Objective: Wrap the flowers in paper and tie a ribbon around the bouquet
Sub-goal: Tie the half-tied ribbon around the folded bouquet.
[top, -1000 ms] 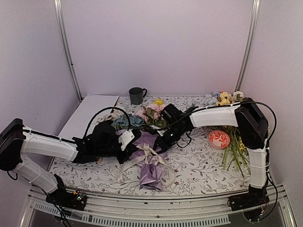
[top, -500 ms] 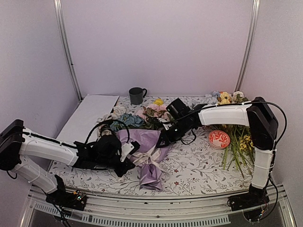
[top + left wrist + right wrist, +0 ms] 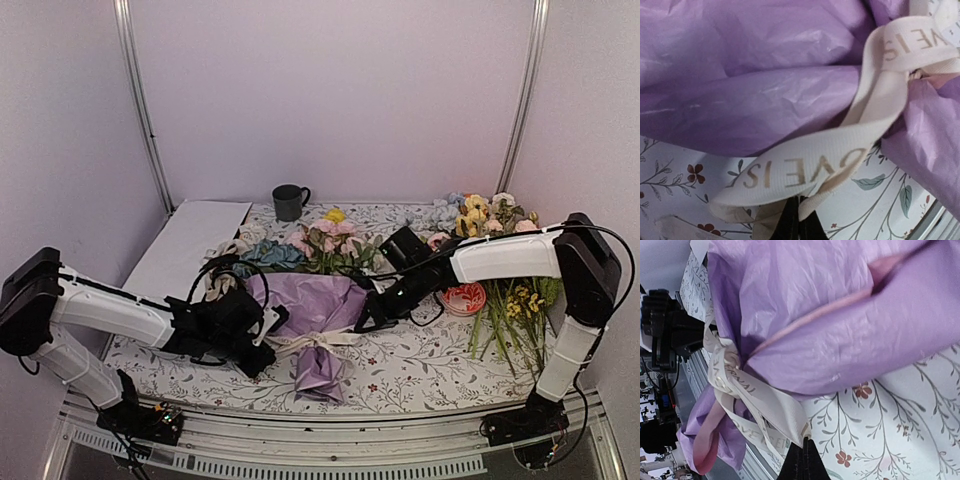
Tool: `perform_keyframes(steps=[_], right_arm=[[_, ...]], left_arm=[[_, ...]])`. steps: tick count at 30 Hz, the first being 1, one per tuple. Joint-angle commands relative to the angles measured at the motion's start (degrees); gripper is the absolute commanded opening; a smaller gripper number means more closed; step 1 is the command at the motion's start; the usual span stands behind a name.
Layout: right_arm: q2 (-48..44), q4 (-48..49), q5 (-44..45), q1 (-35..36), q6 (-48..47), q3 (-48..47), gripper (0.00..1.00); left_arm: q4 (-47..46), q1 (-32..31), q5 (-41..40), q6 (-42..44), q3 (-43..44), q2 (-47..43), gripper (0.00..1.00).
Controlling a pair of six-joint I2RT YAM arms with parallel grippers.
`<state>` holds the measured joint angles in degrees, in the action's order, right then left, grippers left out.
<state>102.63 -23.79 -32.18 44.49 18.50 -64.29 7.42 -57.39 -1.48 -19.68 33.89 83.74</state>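
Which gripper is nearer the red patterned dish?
Right. The right gripper sits just left of the red dish; the left gripper is beyond the bouquet, farther left.

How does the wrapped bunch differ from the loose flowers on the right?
The bouquet is wrapped in lilac paper and bound with a cream ribbon; the loose flowers lie bare, stems showing. The bouquet lies centrally; the loose flowers lie far right. Both hold pink and yellow blooms.

Grey mug (image 3: 290,201) at back edge. White sheet (image 3: 190,240) far left. Red dish (image 3: 468,299) right, touching loose flower pile (image 3: 503,310). Floral tablecloth (image 3: 420,362) beneath.
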Motion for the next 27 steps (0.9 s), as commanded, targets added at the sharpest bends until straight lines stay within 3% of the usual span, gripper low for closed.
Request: perform_keyframes(steps=[1,12,18,23,27], right_arm=[[-3.0,1.6,-2.3,-1.0,2.5,6.1,0.0],[-3.0,4.5,-2.7,-6.1,2.9,15.2,0.0],[-1.2,7.1,-7.1,-6.3,2.9,13.2,0.0],[-1.2,6.1,-6.5,-6.9,2.4,12.5,0.0],[-1.1,5.7,-6.0,-9.5,2.7,16.2,0.0]], left_arm=[[2.9,1.7,-0.7,-1.7,1.1,0.4,0.0],[2.0,5.7,1.6,-2.2,-1.3,-2.9,0.0],[-0.9,4.9,6.5,2.5,-0.7,-3.9,0.03],[0.6,7.4,1.4,0.2,-2.1,-7.0,0.0],[0.7,9.8,2.5,-2.4,-4.4,-8.2,0.0]])
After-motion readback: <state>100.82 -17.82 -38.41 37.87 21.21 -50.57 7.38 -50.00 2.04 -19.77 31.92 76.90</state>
